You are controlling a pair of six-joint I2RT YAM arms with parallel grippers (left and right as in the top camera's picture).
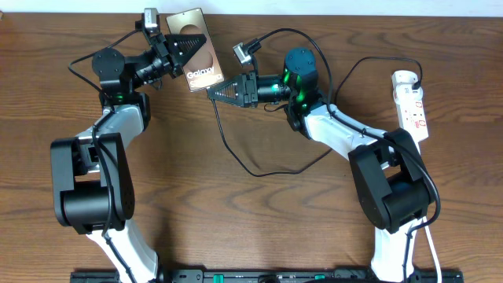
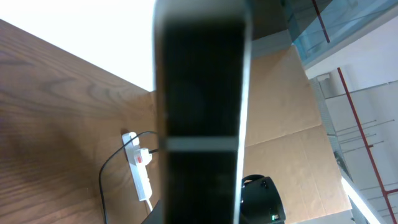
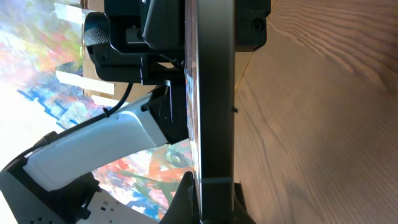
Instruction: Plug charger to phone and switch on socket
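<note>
Phone held off the wood-grain tabletop [image 1: 259, 228]; charger at its lower edge.
The left hand [image 1: 182, 41] grips the phone [image 1: 203, 59], a flat bronze-brown slab with white lettering, between black tapered fingers. The right hand [image 1: 214, 92] is pinched narrow on the tip of the charger [image 1: 259, 174], whose thin black cable loops across the wood. The socket [image 1: 412, 104], a slim white strip with red marks, lies far right.
</note>
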